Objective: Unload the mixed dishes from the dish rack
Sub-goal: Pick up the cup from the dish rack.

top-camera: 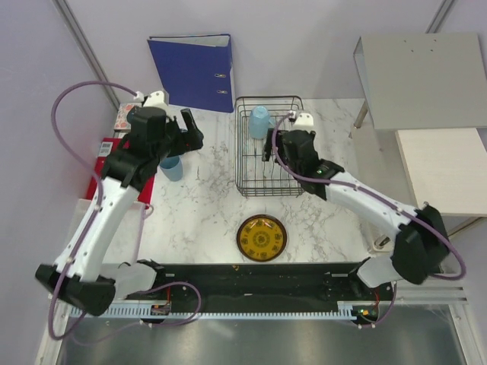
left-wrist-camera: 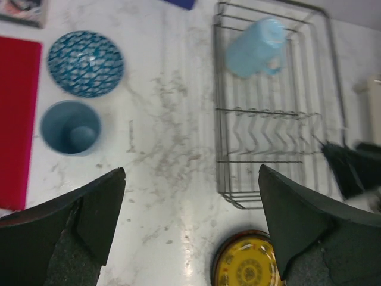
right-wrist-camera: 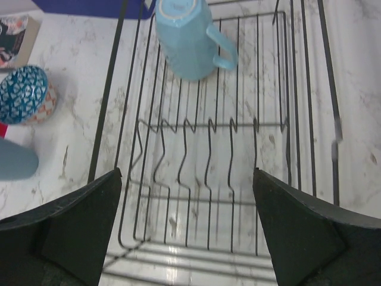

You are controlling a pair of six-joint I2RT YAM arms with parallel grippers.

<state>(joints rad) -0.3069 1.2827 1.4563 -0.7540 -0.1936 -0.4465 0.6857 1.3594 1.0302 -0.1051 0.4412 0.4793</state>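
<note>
The black wire dish rack (top-camera: 266, 163) stands at the back middle of the table. One pale blue cup (top-camera: 259, 122) (right-wrist-camera: 184, 36) stands upside down in the rack's far end. A second blue cup (left-wrist-camera: 70, 127) stands upright on the table left of the rack, beside a blue patterned bowl (left-wrist-camera: 85, 63). The yellow patterned plate (top-camera: 261, 237) lies flat in front of the rack. My left gripper (left-wrist-camera: 191, 173) hangs open and empty over bare table between the upright cup and the rack. My right gripper (right-wrist-camera: 187, 173) is open and empty above the rack's prongs.
A blue ring binder (top-camera: 194, 72) stands against the back wall. A red flat object (left-wrist-camera: 15, 119) lies at the table's left edge under my left arm. A grey cabinet (top-camera: 422, 80) stands at the right, beyond the table.
</note>
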